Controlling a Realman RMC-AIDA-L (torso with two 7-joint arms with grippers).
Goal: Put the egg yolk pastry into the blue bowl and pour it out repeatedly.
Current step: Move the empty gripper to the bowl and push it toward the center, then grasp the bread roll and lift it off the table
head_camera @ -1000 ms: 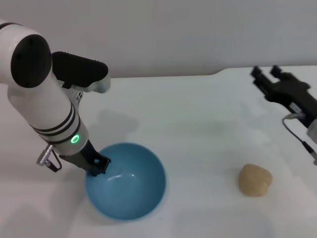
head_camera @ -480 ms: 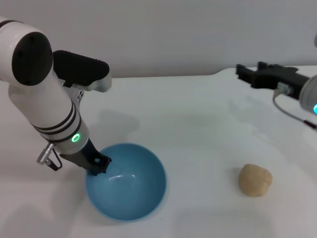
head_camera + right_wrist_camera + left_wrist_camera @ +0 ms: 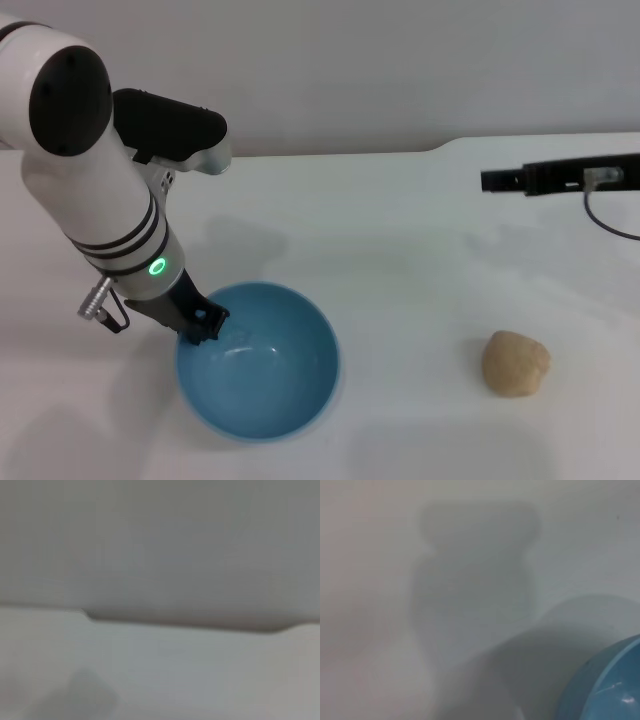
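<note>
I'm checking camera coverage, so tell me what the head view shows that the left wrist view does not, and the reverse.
Only the head view shows the egg yolk pastry lying on the table outside the bowl, the left gripper at the bowl's rim, and the right gripper held edge-on, away from the pastry. The left wrist view adds no object of its own, only a closer look at bare table with shadows. Both show the blue bowl and the table.

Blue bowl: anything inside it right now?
Nothing inside the blue bowl except glare on its glossy floor. The left gripper clamps its rim, hiding a small patch of inner wall. The egg yolk pastry sits on the table.
</note>
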